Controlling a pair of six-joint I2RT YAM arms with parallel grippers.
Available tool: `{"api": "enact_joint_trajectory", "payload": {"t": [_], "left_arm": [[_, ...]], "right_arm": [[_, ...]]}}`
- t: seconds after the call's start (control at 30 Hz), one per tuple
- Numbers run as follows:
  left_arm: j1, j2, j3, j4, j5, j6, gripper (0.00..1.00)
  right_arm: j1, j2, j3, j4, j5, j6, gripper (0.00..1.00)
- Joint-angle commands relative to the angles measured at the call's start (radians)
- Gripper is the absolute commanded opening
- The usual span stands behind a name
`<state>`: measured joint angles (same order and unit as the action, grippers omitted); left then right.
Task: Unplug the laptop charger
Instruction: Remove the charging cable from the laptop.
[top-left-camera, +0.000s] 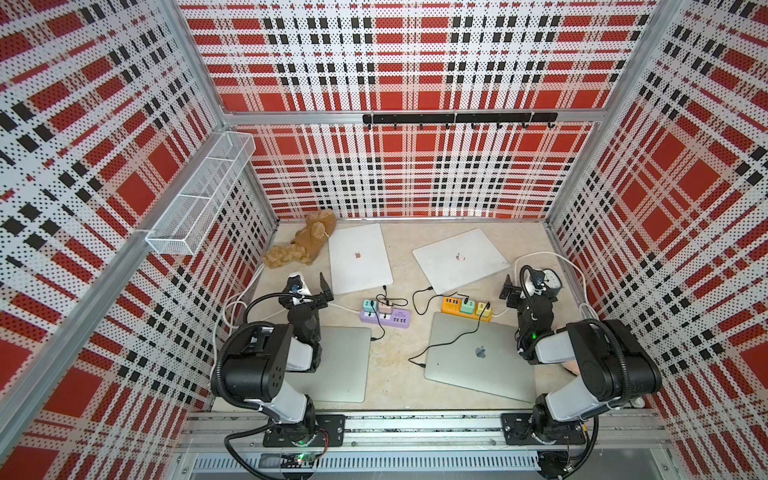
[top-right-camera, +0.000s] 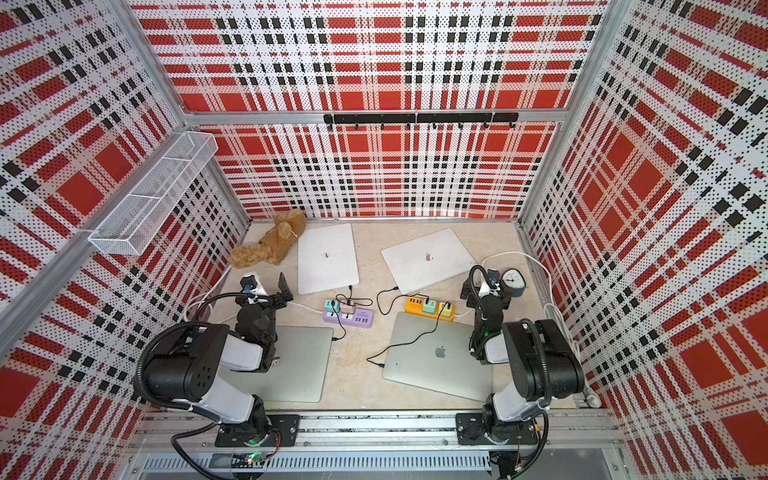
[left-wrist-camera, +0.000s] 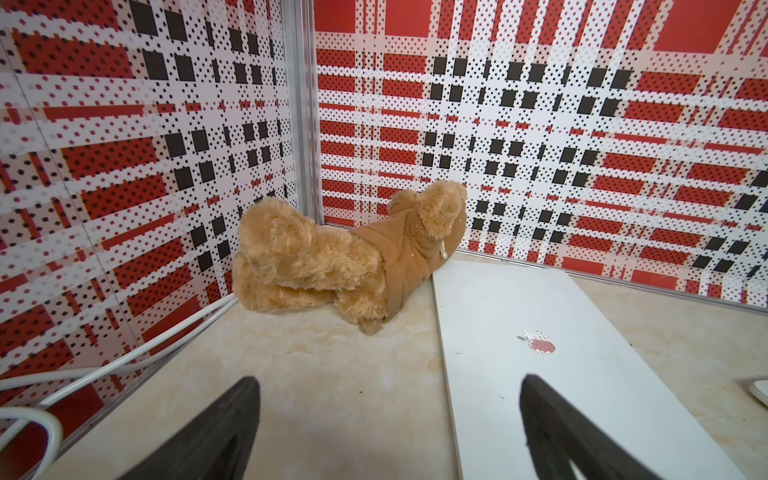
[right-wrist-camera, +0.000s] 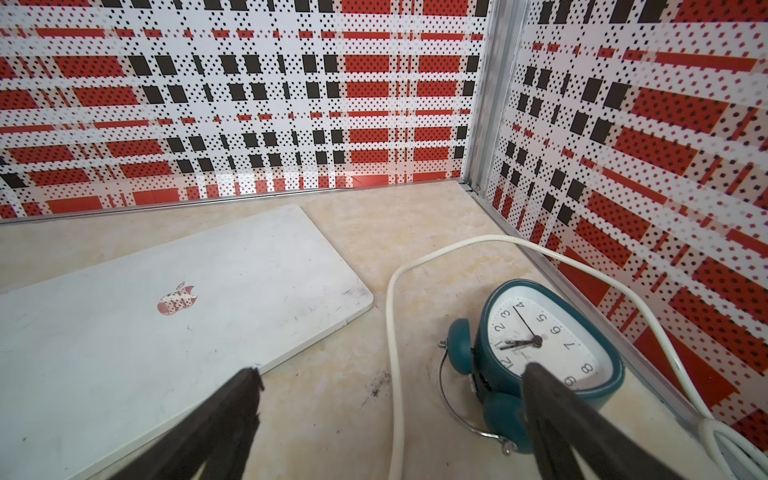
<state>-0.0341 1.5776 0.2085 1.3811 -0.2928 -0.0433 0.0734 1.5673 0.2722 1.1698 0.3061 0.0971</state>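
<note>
With the table (top-left-camera: 395, 374) as a dial and twelve at the back wall, two arms rise from 7 and 5. The left gripper (left-wrist-camera: 388, 382) hangs at 9 and the right gripper (right-wrist-camera: 388, 370) near 3. Each has its jaws spread wide with nothing between them.

There are four closed laptops: white laptop A (top-left-camera: 359, 259) at 11, white laptop B (top-left-camera: 461, 259) at 1, grey laptop A (top-left-camera: 340, 361) at 7 and grey laptop B (top-left-camera: 478, 357) at 5. One teddy bear (top-left-camera: 305, 245) lies at 10, touching white laptop A.

Two power strips sit beside the centre, a purple strip (top-left-camera: 388, 319) toward 9 and an orange strip (top-left-camera: 457, 307) toward 3. One alarm clock (top-right-camera: 513, 282) is at 2.

Four chargers are plugged in: a teal charger (top-left-camera: 368, 306) and a pink charger (top-left-camera: 384, 308) on the purple strip, a mint charger (top-left-camera: 467, 306) and a yellow charger (top-left-camera: 482, 309) on the orange. A black cable (top-left-camera: 449, 343) runs from each to a laptop's edge.

Only the top views show the strips and chargers. The right wrist view shows the clock on its side, with a white cord (right-wrist-camera: 392, 332) curving round it.
</note>
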Motion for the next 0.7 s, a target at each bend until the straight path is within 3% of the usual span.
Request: {"api": "enact_joint_trajectory", "payload": {"t": [0.0, 0.4, 0.53, 0.67], "left_arm": [[-0.002, -0.002, 0.002, 0.019, -0.006, 0.015, 0.98], [0.003, -0.022, -0.003, 0.016, 0.026, 0.017, 0.98], [-0.045, -0.133, -0.011, -0.057, -0.105, 0.038, 0.98], [-0.082, -0.289, 0.034, -0.248, -0.141, 0.055, 0.98]], "right_arm": [[-0.009, 0.004, 0.004, 0.022, -0.003, -0.011, 1.00], [-0.008, 0.005, 0.003, 0.022, -0.003, -0.012, 1.00], [-0.010, 0.003, -0.001, 0.025, -0.015, -0.012, 1.00], [-0.008, -0.032, -0.022, 0.038, -0.039, -0.027, 1.00]]}}
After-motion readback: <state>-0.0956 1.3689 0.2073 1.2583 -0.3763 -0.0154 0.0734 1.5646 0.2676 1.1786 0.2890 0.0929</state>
